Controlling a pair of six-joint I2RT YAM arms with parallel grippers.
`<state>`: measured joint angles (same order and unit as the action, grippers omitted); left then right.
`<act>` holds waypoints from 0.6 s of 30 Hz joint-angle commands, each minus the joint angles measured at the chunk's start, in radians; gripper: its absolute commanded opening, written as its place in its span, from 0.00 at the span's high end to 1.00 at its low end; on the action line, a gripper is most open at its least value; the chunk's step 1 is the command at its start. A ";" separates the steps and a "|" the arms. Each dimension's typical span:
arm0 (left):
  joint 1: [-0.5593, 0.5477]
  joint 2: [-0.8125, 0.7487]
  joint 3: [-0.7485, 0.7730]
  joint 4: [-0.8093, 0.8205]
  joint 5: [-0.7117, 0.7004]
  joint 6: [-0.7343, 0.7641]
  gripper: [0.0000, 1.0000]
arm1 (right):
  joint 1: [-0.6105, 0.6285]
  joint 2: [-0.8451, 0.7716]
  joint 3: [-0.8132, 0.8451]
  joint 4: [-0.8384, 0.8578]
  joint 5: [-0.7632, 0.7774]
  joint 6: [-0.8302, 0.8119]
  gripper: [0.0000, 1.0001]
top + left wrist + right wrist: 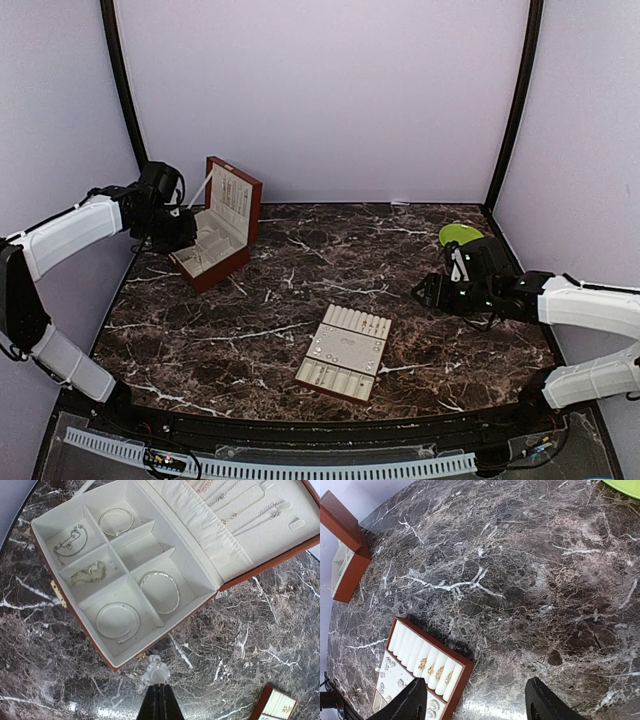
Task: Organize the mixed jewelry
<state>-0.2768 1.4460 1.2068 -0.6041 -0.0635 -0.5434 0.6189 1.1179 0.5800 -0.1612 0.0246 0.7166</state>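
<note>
My left gripper [160, 686] is shut on a small pale, silvery jewelry piece [156, 671], held just off the near corner of the open red-brown wooden box [92, 645]. The box's cream compartments hold bracelets [160, 591] and a chain [90, 572]; necklaces [250, 505] hang in its lid. In the top view the left gripper [185, 235] is over the left side of the box [222, 225]. The slotted insert tray [345, 352] lies mid-table. My right gripper [475, 705] is open and empty above bare marble, its left finger [412, 702] over the tray [465, 665], which holds gold rings [435, 672].
A lime-green plate [460, 235] sits at the back right, behind the right gripper [425, 290]; its edge shows in the right wrist view [625, 485]. The dark marble table [300, 270] is walled in by pale panels. The tray's corner shows in the left wrist view [277, 707].
</note>
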 commanded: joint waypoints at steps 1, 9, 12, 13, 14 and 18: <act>0.013 0.060 0.091 0.006 -0.026 0.049 1.00 | -0.004 0.016 0.048 0.022 0.019 0.001 0.32; 0.026 0.174 0.206 0.007 -0.041 0.085 1.00 | -0.007 0.069 0.087 0.028 0.025 -0.017 0.32; 0.033 0.214 0.254 0.004 -0.051 0.099 1.00 | -0.008 0.088 0.099 0.035 0.015 -0.022 0.32; 0.035 0.229 0.276 0.004 -0.050 0.103 1.00 | -0.010 0.094 0.102 0.038 0.013 -0.023 0.32; 0.037 0.242 0.292 0.004 -0.051 0.106 1.00 | -0.010 0.101 0.104 0.041 0.009 -0.022 0.32; 0.041 0.308 0.361 -0.004 -0.048 0.119 1.00 | -0.011 0.122 0.109 0.056 0.003 -0.019 0.32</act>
<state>-0.2455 1.7176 1.4998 -0.5953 -0.0986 -0.4549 0.6140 1.2217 0.6601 -0.1509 0.0277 0.7078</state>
